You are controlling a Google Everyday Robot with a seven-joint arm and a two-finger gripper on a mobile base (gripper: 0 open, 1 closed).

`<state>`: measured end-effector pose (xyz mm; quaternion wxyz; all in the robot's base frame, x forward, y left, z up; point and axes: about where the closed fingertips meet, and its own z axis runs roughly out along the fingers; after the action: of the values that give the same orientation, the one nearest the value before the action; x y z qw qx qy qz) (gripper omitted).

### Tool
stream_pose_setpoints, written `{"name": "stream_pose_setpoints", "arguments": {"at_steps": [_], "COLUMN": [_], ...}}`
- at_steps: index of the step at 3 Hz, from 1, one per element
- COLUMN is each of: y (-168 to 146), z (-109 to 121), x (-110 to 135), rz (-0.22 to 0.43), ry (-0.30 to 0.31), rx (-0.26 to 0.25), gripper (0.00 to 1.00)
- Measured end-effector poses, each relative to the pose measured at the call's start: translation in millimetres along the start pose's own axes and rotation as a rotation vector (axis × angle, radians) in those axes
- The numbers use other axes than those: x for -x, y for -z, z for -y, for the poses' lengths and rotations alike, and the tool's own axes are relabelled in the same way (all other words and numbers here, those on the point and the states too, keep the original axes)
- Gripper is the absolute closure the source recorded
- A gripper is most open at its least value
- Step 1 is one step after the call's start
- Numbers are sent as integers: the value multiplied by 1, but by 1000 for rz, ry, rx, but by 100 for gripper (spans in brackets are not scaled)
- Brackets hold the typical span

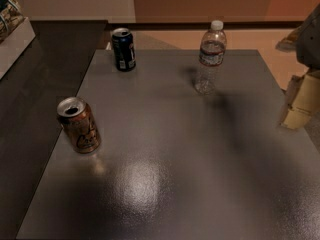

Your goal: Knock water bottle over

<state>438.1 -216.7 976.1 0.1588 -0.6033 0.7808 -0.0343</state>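
The water bottle (211, 56) stands upright near the far edge of the grey table (165, 149), right of centre. It is clear and ribbed, with a white cap and a dark label band. My gripper (299, 100) shows as pale cream parts at the right edge of the view, beside the table's right side. It is well to the right of the bottle, nearer the camera, and apart from it. It holds nothing that I can see.
A dark blue can (123, 49) stands at the table's far left corner. An orange-gold can (78, 125), opened, stands near the left edge. A dark counter (30, 84) lies to the left, with a white box (12, 31) on it.
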Motion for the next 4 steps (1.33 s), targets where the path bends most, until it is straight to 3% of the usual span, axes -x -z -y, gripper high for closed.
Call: {"name": "stream_pose_setpoints", "arguments": {"at_steps": [2, 4], "y": [-5, -36], "z": [12, 68], "x": [2, 22], "rz": [24, 172], "ry": [11, 1], "rx": [-1, -36], "gripper": [0, 0]}}
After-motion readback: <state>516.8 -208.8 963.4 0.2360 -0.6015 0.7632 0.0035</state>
